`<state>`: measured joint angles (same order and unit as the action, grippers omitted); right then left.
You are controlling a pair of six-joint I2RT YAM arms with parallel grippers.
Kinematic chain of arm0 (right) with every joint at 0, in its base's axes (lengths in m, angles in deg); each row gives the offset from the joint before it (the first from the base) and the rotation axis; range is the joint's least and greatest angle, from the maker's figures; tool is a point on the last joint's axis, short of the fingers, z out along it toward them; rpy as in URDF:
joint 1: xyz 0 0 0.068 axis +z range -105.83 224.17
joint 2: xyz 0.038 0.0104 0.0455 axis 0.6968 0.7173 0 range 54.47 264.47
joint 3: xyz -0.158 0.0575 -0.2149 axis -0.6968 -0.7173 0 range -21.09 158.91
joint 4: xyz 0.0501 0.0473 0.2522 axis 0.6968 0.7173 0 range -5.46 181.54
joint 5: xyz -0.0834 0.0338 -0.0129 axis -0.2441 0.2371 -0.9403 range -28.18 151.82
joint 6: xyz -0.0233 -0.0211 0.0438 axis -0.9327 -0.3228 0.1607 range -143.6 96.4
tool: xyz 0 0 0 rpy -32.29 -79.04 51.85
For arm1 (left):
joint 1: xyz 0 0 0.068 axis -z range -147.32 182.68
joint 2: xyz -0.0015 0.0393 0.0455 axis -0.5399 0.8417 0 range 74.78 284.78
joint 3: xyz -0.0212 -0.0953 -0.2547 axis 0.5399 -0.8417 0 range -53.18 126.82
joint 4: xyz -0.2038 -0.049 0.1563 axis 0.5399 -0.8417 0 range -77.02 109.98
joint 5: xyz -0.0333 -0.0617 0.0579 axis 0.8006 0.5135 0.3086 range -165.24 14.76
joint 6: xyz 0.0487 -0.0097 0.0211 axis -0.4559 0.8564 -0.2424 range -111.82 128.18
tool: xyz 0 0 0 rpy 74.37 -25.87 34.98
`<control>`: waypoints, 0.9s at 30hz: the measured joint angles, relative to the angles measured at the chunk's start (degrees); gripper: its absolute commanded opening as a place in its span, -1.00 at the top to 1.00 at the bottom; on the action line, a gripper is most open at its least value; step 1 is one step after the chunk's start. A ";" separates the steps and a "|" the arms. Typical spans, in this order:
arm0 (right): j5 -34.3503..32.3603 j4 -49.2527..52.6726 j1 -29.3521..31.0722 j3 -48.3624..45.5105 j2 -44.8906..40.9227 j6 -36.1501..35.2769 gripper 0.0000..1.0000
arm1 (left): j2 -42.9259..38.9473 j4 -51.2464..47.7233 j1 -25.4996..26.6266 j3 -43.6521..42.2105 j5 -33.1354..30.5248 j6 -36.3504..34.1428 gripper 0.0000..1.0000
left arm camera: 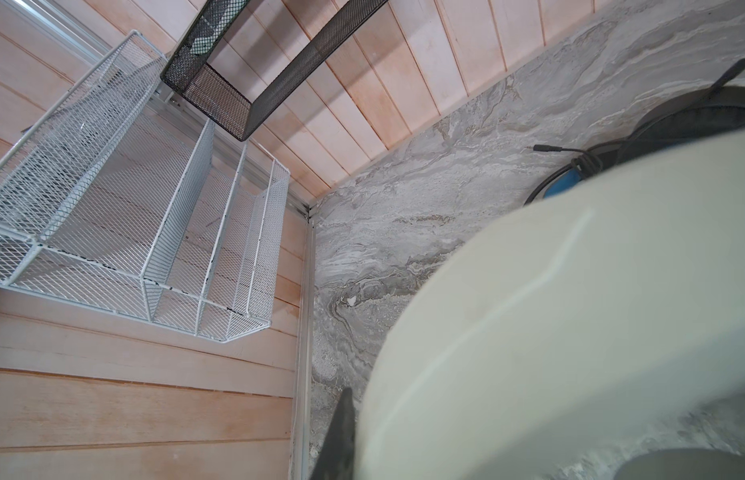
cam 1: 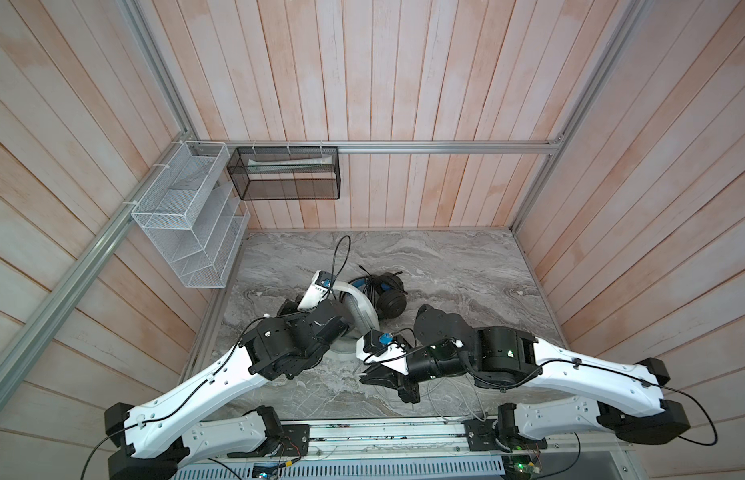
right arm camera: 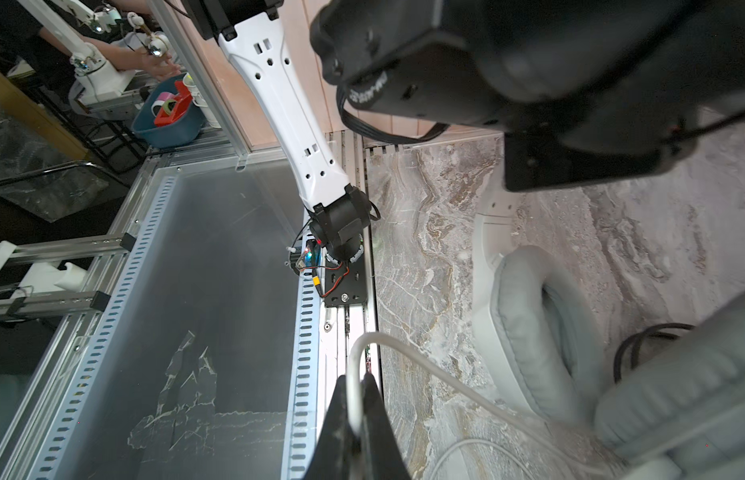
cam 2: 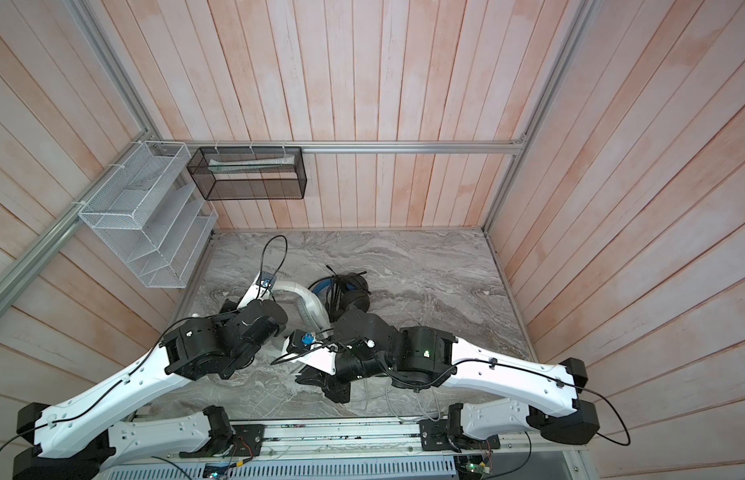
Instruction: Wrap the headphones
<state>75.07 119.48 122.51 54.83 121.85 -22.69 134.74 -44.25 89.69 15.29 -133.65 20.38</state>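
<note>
My right claw (right arm camera: 356, 380) is clenched on the thin pale grey cable (right arm camera: 404, 359). Only the right wrist view shows that pinch. In a top view the cord is just faint loops (cam 1: 443, 390) on the grey marble-patterned tabletop (cam 1: 466, 270).

The white-grey over-ear headset (cam 1: 362, 309) lies mid-table between my arms, and its padded grey ear cushion (right arm camera: 537, 328) is plain from the right wrist. The black over-ear headset with blue inner band (cam 1: 389, 293) sits just beside it on the far side.

My left claw (left arm camera: 351, 401) is shut. The left wrist view shows one dark finger against the white headband (left arm camera: 570, 311) and hides the other, so I cannot tell whether it pinches the band.
</note>
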 measured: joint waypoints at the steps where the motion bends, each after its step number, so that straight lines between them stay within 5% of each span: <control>1: -1.68 1.01 -0.02 0.02 -1.01 -0.02 1.00 | -0.61 0.50 0.00 -0.81 0.39 -0.68 1.00; 6: -10.97 5.90 -2.21 1.79 -5.29 -2.01 1.00 | -2.19 1.70 4.87 -4.46 2.95 -3.87 1.00; 13: -17.40 7.37 -14.88 2.45 -5.07 -6.75 1.00 | -2.38 4.02 9.99 -5.38 8.33 -5.55 1.00; 27: -16.76 1.60 -16.31 3.37 0.48 -8.04 1.00 | -3.67 10.73 10.08 -5.35 22.62 -4.92 1.00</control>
<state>58.31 121.08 106.21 58.20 122.33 -30.73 131.07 -33.52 99.77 9.93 -111.03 15.47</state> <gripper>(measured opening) 0.067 0.107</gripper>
